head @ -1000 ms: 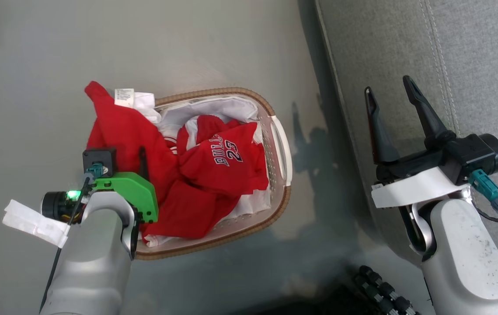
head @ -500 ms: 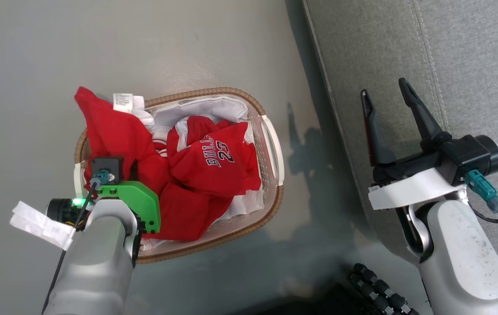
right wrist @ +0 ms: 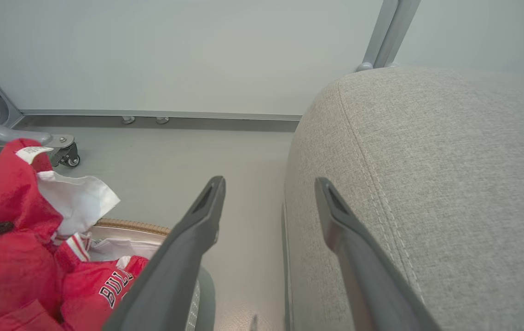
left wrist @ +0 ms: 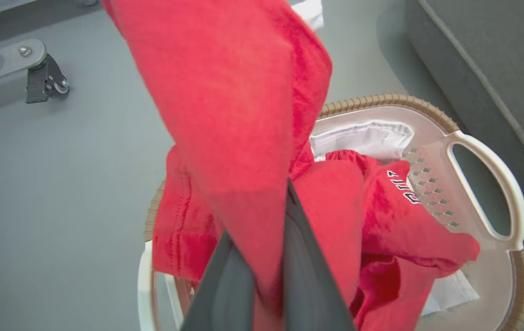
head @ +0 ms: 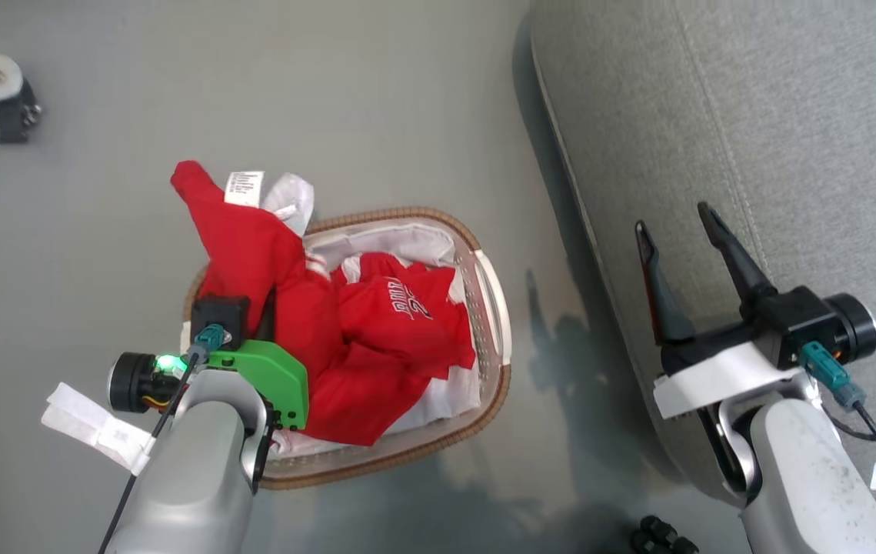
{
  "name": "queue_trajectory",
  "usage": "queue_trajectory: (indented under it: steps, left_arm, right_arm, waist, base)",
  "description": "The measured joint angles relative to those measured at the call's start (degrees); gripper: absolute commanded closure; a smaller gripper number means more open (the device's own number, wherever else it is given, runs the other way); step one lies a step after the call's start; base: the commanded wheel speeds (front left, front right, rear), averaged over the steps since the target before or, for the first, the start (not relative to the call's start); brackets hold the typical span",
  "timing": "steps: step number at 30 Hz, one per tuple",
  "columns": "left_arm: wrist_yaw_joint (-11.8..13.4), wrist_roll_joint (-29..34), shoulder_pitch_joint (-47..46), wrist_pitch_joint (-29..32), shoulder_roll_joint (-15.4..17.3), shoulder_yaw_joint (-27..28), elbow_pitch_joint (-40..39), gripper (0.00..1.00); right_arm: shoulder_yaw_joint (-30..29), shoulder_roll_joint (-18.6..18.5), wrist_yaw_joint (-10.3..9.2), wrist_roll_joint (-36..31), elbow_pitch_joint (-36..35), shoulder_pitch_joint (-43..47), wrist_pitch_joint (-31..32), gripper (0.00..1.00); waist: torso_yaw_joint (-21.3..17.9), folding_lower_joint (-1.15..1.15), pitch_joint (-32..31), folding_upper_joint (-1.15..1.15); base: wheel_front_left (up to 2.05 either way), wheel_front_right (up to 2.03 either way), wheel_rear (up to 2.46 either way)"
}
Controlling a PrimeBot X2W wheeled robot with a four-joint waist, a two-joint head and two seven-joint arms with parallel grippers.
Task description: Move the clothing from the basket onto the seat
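1. Direction first: the large grey fabric-upholstered sofa seat (head: 753, 115) lies to your right of the small oval basket with white perforated sides and a brown woven rim (head: 407, 211). A strip of grey floor (head: 545, 323) runs between them, so the carry has to run rightward.
2. Your left pincer (left wrist: 258, 220) is pressed together on a fold of the plain bright red garment (head: 241, 231), above the basket's left end.
3. That garment's long axis runs away from you. A flap carrying a white label (head: 244, 187) stands up past the fingertips and over the far-left rim, and the rest trails down into the basket.
4. The trailing part lies against the crumpled red jersey with white lettering (head: 399, 308), which sits mid-basket on the white cloth liner (head: 399, 237). A sideways pull made too early would probably drag the jersey along.
5. Your right pincer (head: 672, 219) is spread wide and empty, over the seat's near edge and well apart from the basket. It is the arm nearer the seat; the left is nearer the clothing.
6. My judgement: raise the garment clear of the rim before you swing it right.
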Motion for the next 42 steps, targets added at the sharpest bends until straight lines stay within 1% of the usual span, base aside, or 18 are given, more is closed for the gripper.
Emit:
queue_trajectory:
  steps: [10,15,21,26,34,39,42]
  left_arm:
    - [-2.46,1.57,1.75,0.0,0.03,-1.71,-9.44,1.0]
    - [-3.39,2.36,1.49,0.0,-0.02,-3.7,-13.17,1.0]
    - [-3.9,2.85,-2.18,0.0,-0.15,-6.65,-16.27,1.0]
    - [-4.02,3.22,-7.78,0.16,-0.19,-9.16,-16.74,1.0]
    - [-4.28,1.76,-17.1,4.05,0.02,-13.03,-18.13,1.0]
    - [-4.33,0.93,-21.57,6.69,-0.03,-16.86,-18.02,1.0]
    - [-4.38,-0.8,-23.4,8.27,-0.09,-18.5,-17.96,1.0]
  right_arm:
    - [-1.07,0.0,0.01,-2.14,0.94,5.56,0.0,0.0]
    - [-1.14,0.0,0.01,-2.58,1.46,8.37,0.0,0.0]
    - [-0.86,0.0,0.01,-2.53,1.66,11.38,0.0,0.0]
    - [0.37,-0.01,0.01,-2.43,1.79,12.06,0.0,0.0]
    - [3.49,-0.01,0.01,-2.25,1.62,11.34,0.0,0.0]
    - [6.61,0.0,0.01,-1.0,1.45,7.54,0.0,0.0]
    - [9.12,-0.02,0.01,0.64,1.48,4.5,0.0,0.0]
  waist:
    - [2.23,0.0,-10.67,0.0]
    - [3.36,-0.01,-16.47,0.0]
    - [4.68,-0.01,-22.8,0.0]
    - [5.49,-0.01,-27.32,0.0]
    - [5.73,-0.01,-31.52,0.0]
    - [5.77,-0.01,-32.03,0.0]
    - [6.22,-0.01,-32.1,0.0]
  base:
    - [0.0,0.0,0.0]
    - [0.0,0.0,0.0]
    - [0.0,0.0,0.0]
    - [0.0,0.0,0.0]
    - [0.0,0.0,0.0]
    - [0.0,0.0,0.0]
    - [0.0,0.0,0.0]
